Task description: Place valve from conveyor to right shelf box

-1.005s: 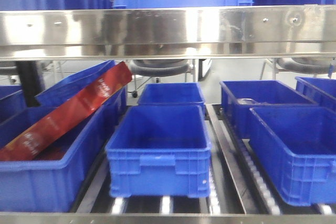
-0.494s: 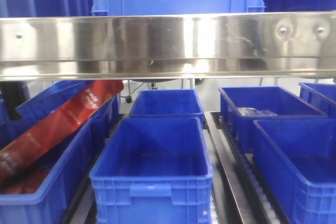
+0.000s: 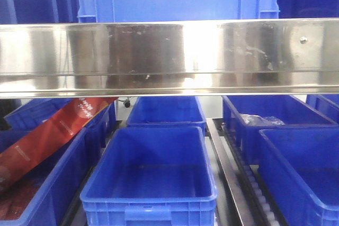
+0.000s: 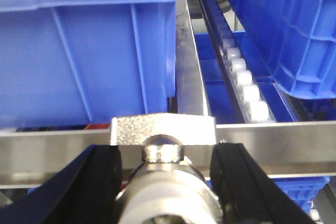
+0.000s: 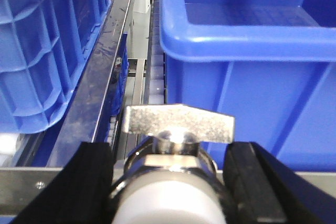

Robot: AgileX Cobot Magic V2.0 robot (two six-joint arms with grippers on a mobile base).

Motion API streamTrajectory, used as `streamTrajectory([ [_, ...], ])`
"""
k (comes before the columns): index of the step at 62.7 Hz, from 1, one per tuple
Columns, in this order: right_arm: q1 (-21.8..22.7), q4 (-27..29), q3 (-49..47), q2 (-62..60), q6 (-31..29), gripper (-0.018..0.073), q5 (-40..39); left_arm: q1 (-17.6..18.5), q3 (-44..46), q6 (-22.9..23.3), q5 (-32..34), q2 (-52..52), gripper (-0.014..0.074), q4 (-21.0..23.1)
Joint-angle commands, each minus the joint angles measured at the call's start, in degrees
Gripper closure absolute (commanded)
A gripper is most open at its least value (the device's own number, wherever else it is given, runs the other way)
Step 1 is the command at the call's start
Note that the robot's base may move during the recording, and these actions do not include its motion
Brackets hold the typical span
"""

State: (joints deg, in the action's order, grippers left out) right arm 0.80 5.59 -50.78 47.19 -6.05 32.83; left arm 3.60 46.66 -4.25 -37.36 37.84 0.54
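The right valve [image 5: 167, 179] is squeezed tight between the two black fingers of the right gripper [image 5: 170, 153]. Its flat metal handle pokes out ahead. The left valve [image 4: 166, 177] is pinched the same way in the left gripper [image 4: 167, 153]. So both valves are in the grippers and not in any box yet. The conveyor is in view.

Just ahead of the right gripper, a bit to its right, stands a blue box [image 5: 247, 38]. Its rim is higher than the valve. A steel rail [image 5: 102, 82] runs off to the gripper's left. Ahead of the left gripper a steel bar [image 4: 273, 145] crosses low, with a blue crate [image 4: 79, 56] behind it.

I think the job now is getting a valve into the right box. Lift it first so the handle clears the rim. Then go forward over the open middle, come down low, and only then let go. Watch out for the shiny shelf beam [image 3: 169, 56] up above.
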Motion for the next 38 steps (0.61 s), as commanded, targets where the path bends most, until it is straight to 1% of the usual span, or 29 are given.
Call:
streamTrajectory([
  [1, 0.1, -0.3, -0.3, -0.5, 0.0, 0.0722, -5.0, 0.3, 0.4, 0.2, 3.0, -0.3, 0.0708, 0.2],
  [38, 0.1, -0.3, -0.3, -0.5, 0.0, 0.0722, -5.0, 0.3, 0.4, 0.2, 3.0, -0.3, 0.0708, 0.2],
])
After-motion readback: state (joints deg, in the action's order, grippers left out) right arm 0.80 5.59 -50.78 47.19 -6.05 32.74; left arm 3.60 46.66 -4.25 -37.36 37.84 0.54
